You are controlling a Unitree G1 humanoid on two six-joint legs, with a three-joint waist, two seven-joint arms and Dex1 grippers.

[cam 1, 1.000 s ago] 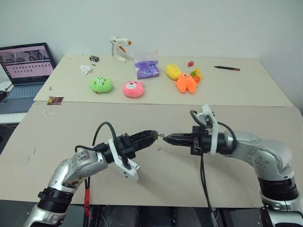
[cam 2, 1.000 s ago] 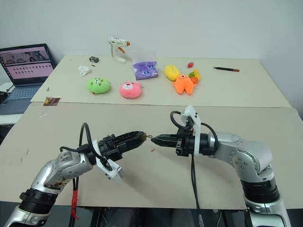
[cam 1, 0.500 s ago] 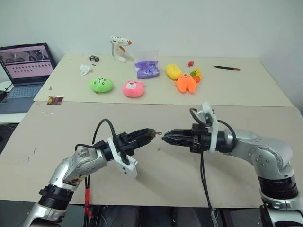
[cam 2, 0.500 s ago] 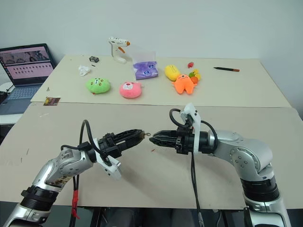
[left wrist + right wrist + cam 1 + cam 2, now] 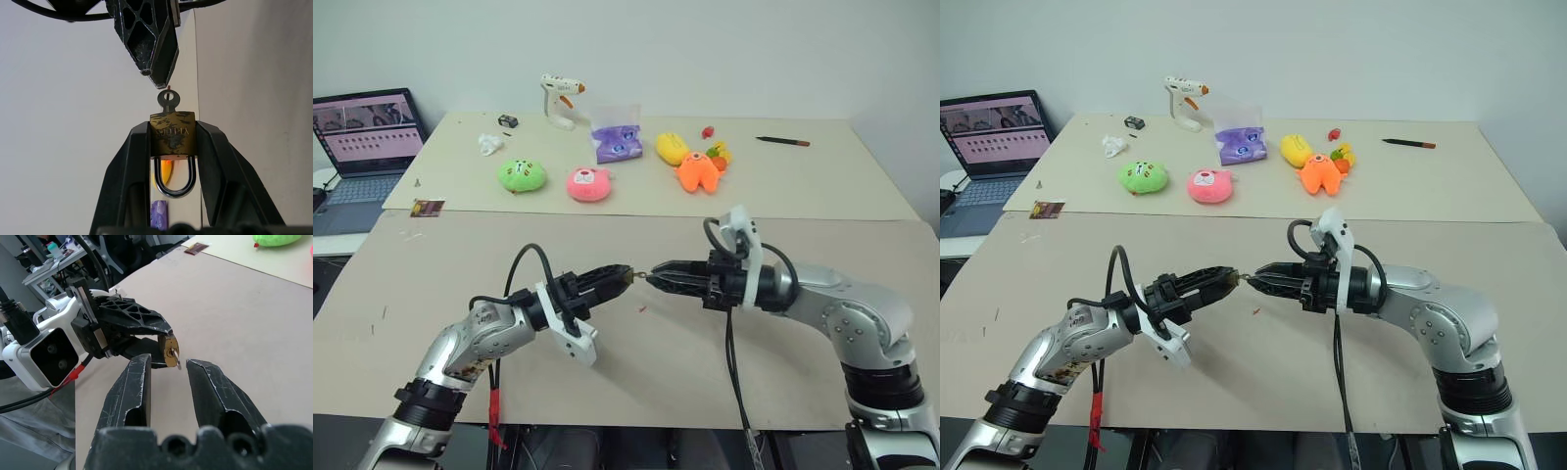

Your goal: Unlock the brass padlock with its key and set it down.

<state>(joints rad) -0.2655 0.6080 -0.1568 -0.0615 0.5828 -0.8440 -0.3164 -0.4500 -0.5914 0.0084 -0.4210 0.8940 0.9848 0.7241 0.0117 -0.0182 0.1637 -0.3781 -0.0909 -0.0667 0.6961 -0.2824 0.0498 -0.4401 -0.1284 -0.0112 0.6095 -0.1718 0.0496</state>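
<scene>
The brass padlock point(image 5: 172, 132) is pinched by its body between the fingers of my left gripper point(image 5: 625, 274), which is shut on it above the near table. Its silvery shackle point(image 5: 172, 183) is closed and points back toward the wrist. The key point(image 5: 168, 100) sits in the keyhole and sticks out toward my right gripper point(image 5: 168, 363). That gripper is open, its two fingertips point(image 5: 142, 361) flanking the key's head without gripping it. In the head views the two grippers meet tip to tip, and the right gripper point(image 5: 652, 276) points at the left one.
A red speck point(image 5: 642, 309) lies on the table under the grippers. On the far table are green point(image 5: 522, 175), pink point(image 5: 589, 184), yellow point(image 5: 672, 148) and orange point(image 5: 699, 170) plush toys, a purple bag point(image 5: 617, 142), a glue gun point(image 5: 560, 100) and a pen point(image 5: 783, 142). A laptop point(image 5: 364, 137) stands at the far left.
The right gripper's fingers have opened and its tips have edged in around the key. The left gripper holds the padlock in the same place.
</scene>
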